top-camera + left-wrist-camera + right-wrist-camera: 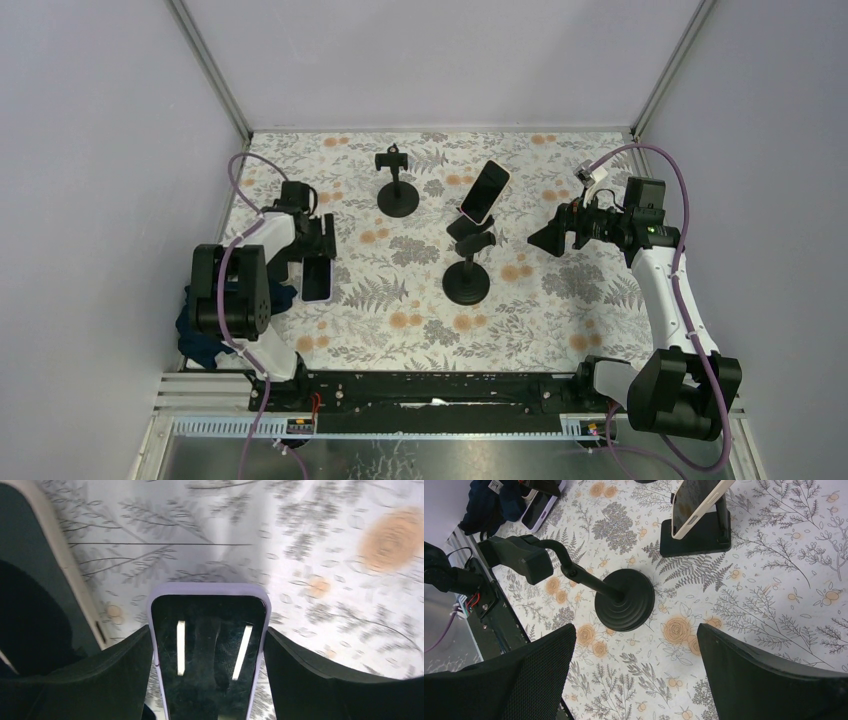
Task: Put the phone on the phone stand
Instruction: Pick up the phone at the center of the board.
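Grasp step, I reckon: my left end effector looks clamped on the long edges of the phone, which lies flat on the surface at 9 o'clock from the empty phone stand, right end effector wide apart; next I'd lift it toward 3 o'clock.

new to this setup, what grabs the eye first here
A purple-cased phone lies flat at the left of the table, gripped at both edges by the left gripper. Mid-table a pale-cased phone leans on a flat-base stand, with an empty round-base stand in front of it, and the right gripper hangs open beside them.
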`<action>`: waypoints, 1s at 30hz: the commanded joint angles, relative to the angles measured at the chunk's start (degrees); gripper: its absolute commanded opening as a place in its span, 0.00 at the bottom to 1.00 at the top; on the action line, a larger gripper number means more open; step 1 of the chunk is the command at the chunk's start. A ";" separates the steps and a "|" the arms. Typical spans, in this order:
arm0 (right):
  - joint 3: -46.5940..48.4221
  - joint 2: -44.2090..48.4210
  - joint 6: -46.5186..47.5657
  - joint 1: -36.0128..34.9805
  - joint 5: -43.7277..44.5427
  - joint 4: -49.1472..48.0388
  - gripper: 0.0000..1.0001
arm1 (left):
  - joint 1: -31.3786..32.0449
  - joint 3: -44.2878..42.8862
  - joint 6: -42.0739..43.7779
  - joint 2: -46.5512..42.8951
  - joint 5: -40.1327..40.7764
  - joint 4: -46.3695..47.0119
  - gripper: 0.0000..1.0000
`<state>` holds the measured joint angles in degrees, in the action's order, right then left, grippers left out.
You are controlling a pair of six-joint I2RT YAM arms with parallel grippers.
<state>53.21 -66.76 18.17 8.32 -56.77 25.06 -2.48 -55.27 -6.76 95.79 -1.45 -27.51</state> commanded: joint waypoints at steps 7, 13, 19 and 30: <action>2.18 0.56 -0.42 0.29 -6.83 0.56 1.00 | 4.86 3.13 -4.74 -17.39 -11.65 4.05 0.12; 4.34 1.03 0.41 0.30 -6.97 2.77 1.00 | 9.21 7.42 -10.71 -25.13 -14.92 10.39 0.08; 8.47 1.94 0.38 0.30 -8.42 4.52 1.00 | 14.49 10.10 -15.30 -32.21 -14.92 16.68 0.06; 21.02 -0.66 -4.01 -3.68 -9.71 6.79 0.99 | 22.13 9.12 -21.07 -39.43 -12.13 20.20 0.05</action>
<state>69.23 -66.52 16.80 7.77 -65.17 31.03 17.78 -44.86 -24.10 59.07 -14.70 -14.15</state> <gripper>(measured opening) 0.991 0.800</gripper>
